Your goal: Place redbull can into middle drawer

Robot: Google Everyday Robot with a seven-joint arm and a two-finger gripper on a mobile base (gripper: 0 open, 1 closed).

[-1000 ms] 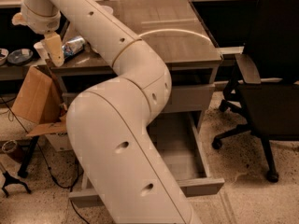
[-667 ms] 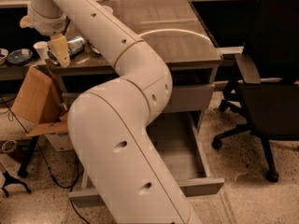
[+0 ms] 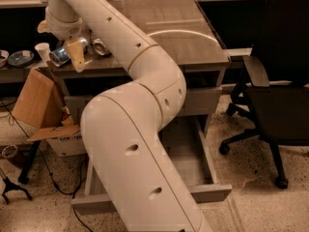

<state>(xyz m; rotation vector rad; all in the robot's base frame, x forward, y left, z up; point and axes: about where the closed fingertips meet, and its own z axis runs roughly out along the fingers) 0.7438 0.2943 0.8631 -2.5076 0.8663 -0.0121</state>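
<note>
The redbull can (image 3: 60, 55) lies on its side at the left end of the desk top (image 3: 193, 42), silver and blue. My gripper (image 3: 65, 50) is over that end of the desk and stands open. One tan finger (image 3: 77, 57) hangs just right of the can; the other sticks out to the left of the wrist. The can is not held. The middle drawer (image 3: 208, 192) is pulled out low under the desk. Its flat tray (image 3: 186, 151) shows to the right of my arm, which hides the left part.
A second can (image 3: 100, 46) lies right of the gripper. A white cup (image 3: 42, 50) and a bowl (image 3: 20, 57) stand at the left. A cardboard box (image 3: 34, 100) leans below the desk's left end. A black office chair (image 3: 280, 81) stands at the right.
My gripper has moved to the right along the desk's left end and now hangs right beside the redbull can. The drawer has not moved.
</note>
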